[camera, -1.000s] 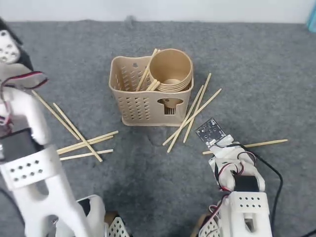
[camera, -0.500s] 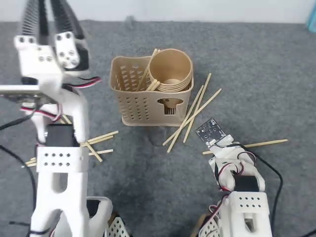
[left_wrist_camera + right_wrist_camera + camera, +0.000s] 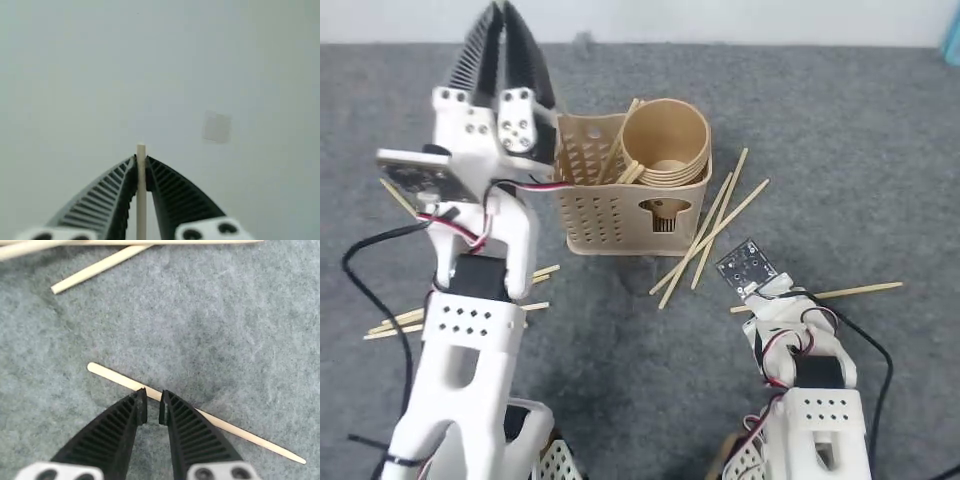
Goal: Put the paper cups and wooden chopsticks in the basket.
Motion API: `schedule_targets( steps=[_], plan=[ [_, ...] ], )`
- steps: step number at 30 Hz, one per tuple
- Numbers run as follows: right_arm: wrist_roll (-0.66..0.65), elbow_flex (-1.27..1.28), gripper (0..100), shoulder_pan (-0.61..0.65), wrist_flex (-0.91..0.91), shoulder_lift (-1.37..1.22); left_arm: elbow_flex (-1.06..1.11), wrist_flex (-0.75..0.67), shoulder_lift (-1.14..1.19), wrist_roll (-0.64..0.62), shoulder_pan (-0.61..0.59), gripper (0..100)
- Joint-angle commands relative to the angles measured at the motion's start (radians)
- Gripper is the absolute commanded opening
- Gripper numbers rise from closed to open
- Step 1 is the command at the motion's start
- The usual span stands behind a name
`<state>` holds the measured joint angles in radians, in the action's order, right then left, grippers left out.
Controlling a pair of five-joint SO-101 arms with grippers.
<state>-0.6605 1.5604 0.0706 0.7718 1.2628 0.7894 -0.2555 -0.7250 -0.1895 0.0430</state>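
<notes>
A gray, fuzzy desk (image 3: 840, 120) is seen from above, with a pale wall behind it. A tan basket (image 3: 610, 215) with holes in its sides is set in the middle. The paper cups (image 3: 666, 140) are already stacked inside it, and a few chopsticks (image 3: 617, 150) are leaned in beside them. The step in hand looks like the gathering of the sticks that are left. One chopstick (image 3: 141, 200) is pinched in the left end effector (image 3: 140, 161), which is held up high just beside the basket. The right end effector (image 3: 151, 407) is held low over another chopstick (image 3: 210, 422) that is lying flat on the desk, with its tips only a tiny bit apart and nothing pinched between them. More loose sticks (image 3: 710, 230) are spread just beside the basket, and another small pile (image 3: 460, 305) is lying on the other side. Next, the raised stick probably has to be tipped over the basket and let go. The tips of the right end effector would need to be closed on the stick below. No words or labels can be read anywhere.
</notes>
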Motion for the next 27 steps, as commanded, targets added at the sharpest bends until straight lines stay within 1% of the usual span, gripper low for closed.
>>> schedule_targets(
  steps=[1,5,12,14,17,19,21,27],
  plan=[
    [0.009,-0.011,5.4,-0.016,-0.027,0.022,0.002,0.006,-0.026,-0.015,0.003,1],
    [0.009,-0.008,5.4,-0.016,-0.039,0.022,0.019,0.006,-0.021,-0.014,-0.008,1],
    [0.009,-0.008,5.4,-0.016,-0.042,0.022,0.125,0.006,-0.028,-0.012,-0.041,1],
    [0.009,-0.008,5.4,-0.016,-0.042,0.022,0.134,0.006,-0.028,-0.012,-0.061,4],
    [0.009,-0.008,5.4,-0.016,-0.041,0.022,0.139,0.028,-0.028,-0.018,-0.095,13],
    [0.009,-0.008,5.4,-0.016,-0.042,0.022,0.119,0.103,-0.031,-0.02,-0.121,16],
    [0.009,-0.008,5.4,-0.016,-0.042,0.022,0.079,0.198,-0.034,-0.02,-0.152,16],
    [0.009,-0.008,5.4,-0.016,-0.044,0.022,-0.097,0.574,-0.083,-0.02,-0.242,15]
  ],
)
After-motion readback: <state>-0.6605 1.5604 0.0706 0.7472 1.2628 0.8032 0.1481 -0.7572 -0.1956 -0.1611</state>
